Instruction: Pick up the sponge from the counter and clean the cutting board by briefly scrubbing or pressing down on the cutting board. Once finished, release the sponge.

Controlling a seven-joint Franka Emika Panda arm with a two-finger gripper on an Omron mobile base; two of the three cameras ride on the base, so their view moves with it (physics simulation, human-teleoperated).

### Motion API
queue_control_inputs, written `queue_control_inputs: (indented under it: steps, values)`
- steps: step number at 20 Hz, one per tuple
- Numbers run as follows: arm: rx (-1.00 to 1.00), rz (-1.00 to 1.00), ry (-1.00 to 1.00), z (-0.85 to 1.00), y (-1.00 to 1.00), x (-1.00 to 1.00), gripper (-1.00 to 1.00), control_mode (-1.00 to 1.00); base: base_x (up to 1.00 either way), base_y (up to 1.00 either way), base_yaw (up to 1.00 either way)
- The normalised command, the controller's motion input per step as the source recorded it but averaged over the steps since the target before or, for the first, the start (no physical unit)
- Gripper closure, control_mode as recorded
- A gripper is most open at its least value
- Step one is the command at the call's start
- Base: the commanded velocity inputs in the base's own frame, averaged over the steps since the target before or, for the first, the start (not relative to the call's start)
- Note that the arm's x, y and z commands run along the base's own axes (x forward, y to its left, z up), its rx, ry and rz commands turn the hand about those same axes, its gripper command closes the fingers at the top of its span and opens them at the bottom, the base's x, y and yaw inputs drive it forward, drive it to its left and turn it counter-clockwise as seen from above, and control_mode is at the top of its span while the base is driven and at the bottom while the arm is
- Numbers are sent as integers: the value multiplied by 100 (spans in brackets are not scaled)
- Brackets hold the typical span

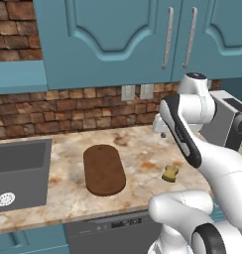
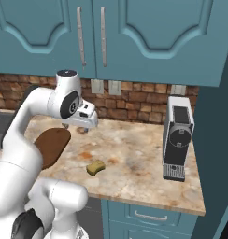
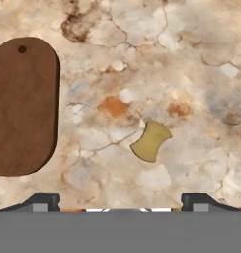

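Jaws stood wide apart, empty, high above worktop (image 3: pixel 191 64). Sponge (image 3: pixel 151 141) lay below, just ahead, its long axis skewed; board (image 3: pixel 24 106) well apart.

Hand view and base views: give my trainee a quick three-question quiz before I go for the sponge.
1. True or false: the sponge lies on the cutting board.
2. What stands at the counter's right end? A) a kettle B) a coffee machine C) a toaster
3. Are the gripper's fingers open or shut?

Key:
1. False; it lies on bare counter, apart from the board.
2. B, the coffee machine.
3. Open, holding nothing.
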Motion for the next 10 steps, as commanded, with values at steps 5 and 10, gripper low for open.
queue_control_inputs:
  steps: [5, 10]
  values:
    - [14, -15, 19, -67, -22, 3, -100, -100, 0, 0, 0]
    - [12, -9, 11, -69, -10, 8, -100, -100, 0, 0, 0]
